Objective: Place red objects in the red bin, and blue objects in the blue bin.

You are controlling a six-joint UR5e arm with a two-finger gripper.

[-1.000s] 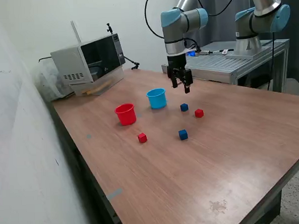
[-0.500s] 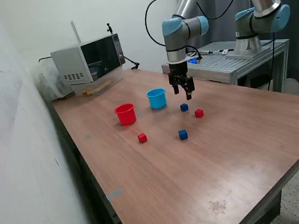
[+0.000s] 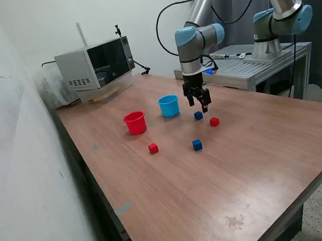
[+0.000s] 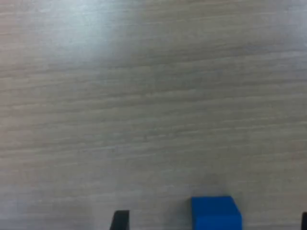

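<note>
Four cubes on the table [image 3: 248, 164], none binned yet. Two red cubes: one near the table's middle, left of centre in the exterior view, one further right [image 3: 214, 121]. Two blue cubes: far one [image 3: 198, 115] just beside the right-hand red cube, near one [image 3: 197, 144] closer to the front. Red bin [image 3: 135, 122] and blue bin [image 3: 169, 106] stand upright side by side, further back, red to the exterior view's left of blue.

Gripper [image 3: 199, 104] hangs just above the far blue cube, close to the blue bin. Fingers spread, nothing between them. Wrist view: far blue cube [image 4: 215, 213] sits between the two dark finger tips [image 4: 120, 220] at the frame edge, about centred in the gap.

Step in hand, as I judge it: approach to the first pick, the far blue cube.

Next move calls for: descent until the fingers bracket the cube, then closing. Watch the red cube just beside it; a spread finger could nudge it on the way down. Carry to the blue bin is short.
</note>
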